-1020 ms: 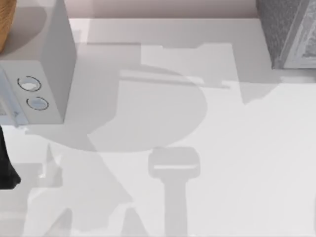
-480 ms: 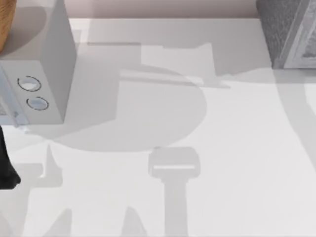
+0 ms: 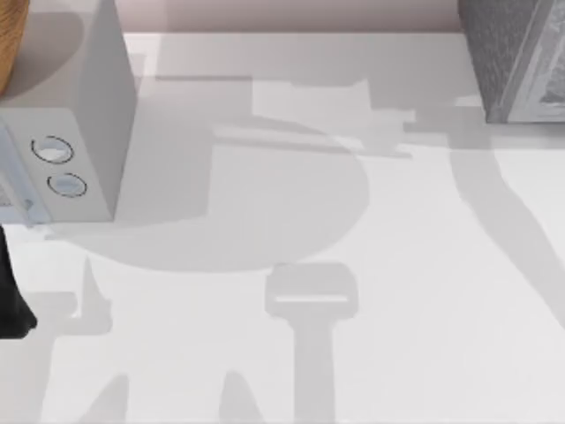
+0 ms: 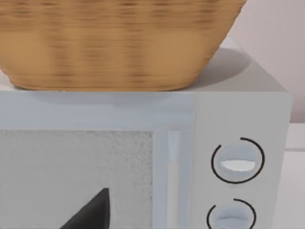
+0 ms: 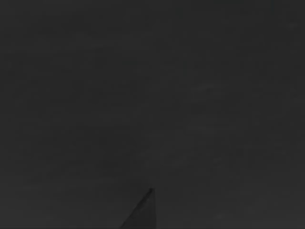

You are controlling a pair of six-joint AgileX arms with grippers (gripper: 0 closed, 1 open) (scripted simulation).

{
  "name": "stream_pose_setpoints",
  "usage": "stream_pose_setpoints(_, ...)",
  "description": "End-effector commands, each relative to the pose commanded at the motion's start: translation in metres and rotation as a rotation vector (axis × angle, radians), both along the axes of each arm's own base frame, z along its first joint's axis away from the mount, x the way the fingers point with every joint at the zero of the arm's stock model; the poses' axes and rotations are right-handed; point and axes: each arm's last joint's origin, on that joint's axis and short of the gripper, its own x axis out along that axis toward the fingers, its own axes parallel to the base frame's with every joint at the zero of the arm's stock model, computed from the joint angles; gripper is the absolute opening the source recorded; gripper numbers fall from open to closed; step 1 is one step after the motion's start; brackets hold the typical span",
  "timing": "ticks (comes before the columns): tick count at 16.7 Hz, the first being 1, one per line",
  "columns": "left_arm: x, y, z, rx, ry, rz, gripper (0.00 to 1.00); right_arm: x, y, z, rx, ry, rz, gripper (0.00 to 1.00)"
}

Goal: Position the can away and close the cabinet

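While the white counter (image 3: 424,291) carries only shadows across its middle, the cabinet (image 3: 512,57) stands at the upper right of the top view, a dark grey speckled box with its paler, white-framed panel at the frame's right edge. At the upper left sits a pale grey box (image 3: 75,132) with two round dials (image 3: 53,150) on its front, and a woven basket (image 3: 9,44) rests on top of it. A black part of my left arm (image 3: 11,300) shows at the left edge, below that box. From the left wrist view, the basket (image 4: 114,43) sits on the box (image 4: 238,119), and one dark fingertip of the left end effector (image 4: 93,212) points toward the box's front panel; whether it is wide or narrow cannot be told. The right wrist view is dark.
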Motion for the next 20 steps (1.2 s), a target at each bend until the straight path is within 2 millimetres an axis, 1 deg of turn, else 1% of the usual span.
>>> stream_pose_setpoints(2, 0.0, 0.0, 0.0, 0.0, 0.0, 0.0, 1.0, 0.0, 0.0, 0.0, 0.0, 0.0, 0.0, 1.0)
stream_pose_setpoints(3, 0.0, 0.0, 0.0, 0.0, 0.0, 0.0, 1.0, -0.006, -0.007, 0.005, -0.001, -0.016, -0.029, 1.0)
stream_pose_setpoints(4, 0.0, 0.0, 0.0, 0.0, 0.0, 0.0, 1.0, -0.005, -0.007, 0.005, -0.001, -0.017, -0.029, 1.0)
stream_pose_setpoints(18, 0.0, 0.0, 0.0, 0.0, 0.0, 0.0, 1.0, 0.041, -0.007, 0.005, -0.002, -0.016, -0.029, 1.0)
stream_pose_setpoints(20, 0.0, 0.0, 0.0, 0.0, 0.0, 0.0, 1.0, 0.044, -0.008, 0.005, -0.001, -0.016, -0.029, 1.0)
